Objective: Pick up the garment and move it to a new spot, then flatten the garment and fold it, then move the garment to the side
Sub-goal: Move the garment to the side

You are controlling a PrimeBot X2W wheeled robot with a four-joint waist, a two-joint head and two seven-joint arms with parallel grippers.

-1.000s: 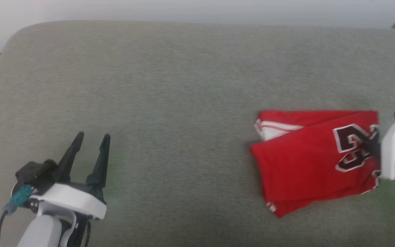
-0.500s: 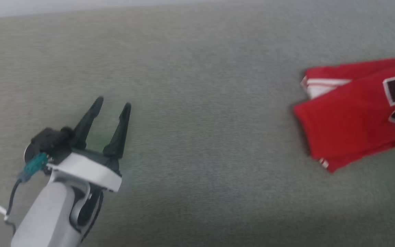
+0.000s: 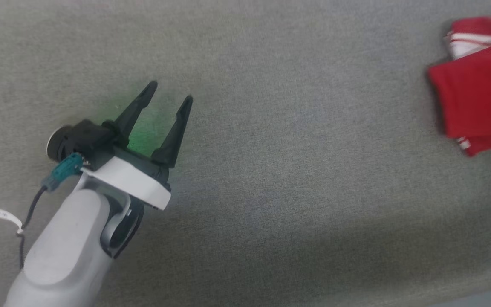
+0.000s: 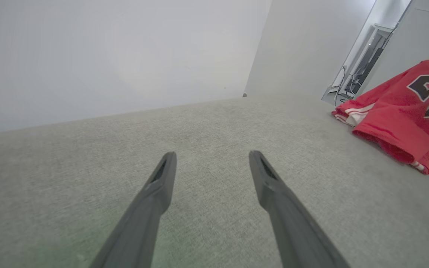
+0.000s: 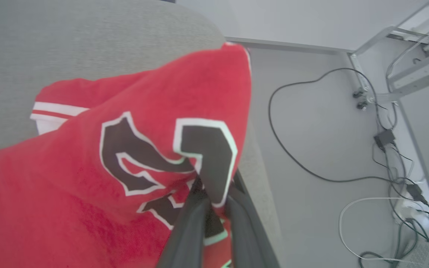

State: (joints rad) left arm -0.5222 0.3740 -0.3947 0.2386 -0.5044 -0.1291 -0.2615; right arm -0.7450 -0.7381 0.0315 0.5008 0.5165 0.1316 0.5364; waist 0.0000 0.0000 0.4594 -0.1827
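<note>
The garment (image 3: 480, 98) is a folded bright-red shirt with a white striped sleeve edge, lying at the far right of the grey cushion (image 3: 292, 170). My right gripper (image 5: 214, 191) is shut on its edge at the black number print, and that side of the garment (image 4: 400, 115) is lifted off the cushion. The rest of the garment (image 5: 88, 167) drapes down onto the fabric. My left gripper (image 3: 171, 93) hovers open and holds nothing over bare cushion far to the garment's left, its fingers (image 4: 162, 182) spread wide.
The cushion's rounded right edge (image 5: 259, 167) runs just beside the held garment. Beyond it lies pale floor with loose cables (image 5: 311, 149) and a metal frame (image 5: 397, 29). A white wall (image 4: 125, 56) stands behind the cushion.
The head view has shifted, so the garment now sits at its upper right edge and the right gripper has left it. The left gripper stays open.
</note>
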